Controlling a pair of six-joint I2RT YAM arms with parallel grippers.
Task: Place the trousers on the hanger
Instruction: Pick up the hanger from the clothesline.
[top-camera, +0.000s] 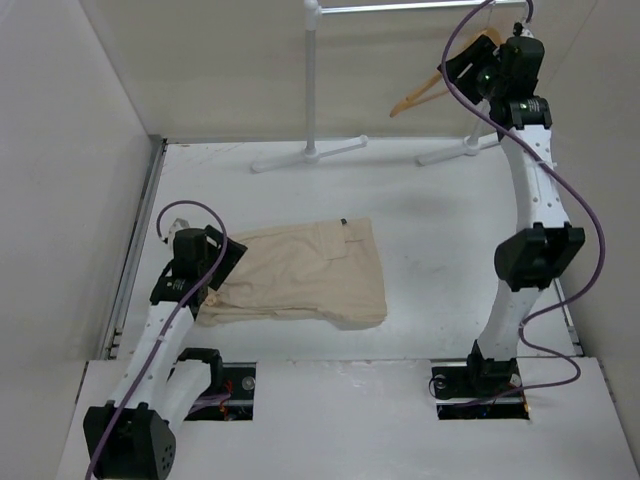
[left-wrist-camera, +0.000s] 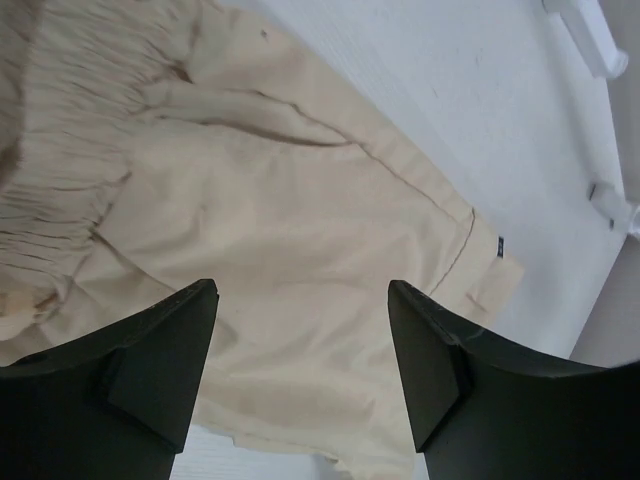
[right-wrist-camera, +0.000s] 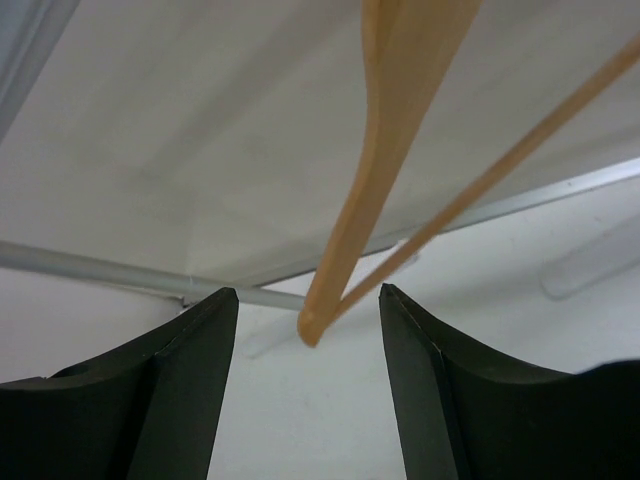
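The beige trousers lie folded flat on the white table, their gathered waist toward the left. My left gripper hovers over that waist end; in the left wrist view it is open, with cloth below and nothing between its fingers. The wooden hanger hangs tilted from the rack bar at the back right. My right gripper is raised beside it. In the right wrist view the gripper is open, and the lower end of the hanger sits in the gap without touching the fingers.
A white rack stands at the back: an upright pole, a top bar and feet on the table. Its foot also shows in the left wrist view. Walls close in on the left and right. A purple cable loops by the hanger.
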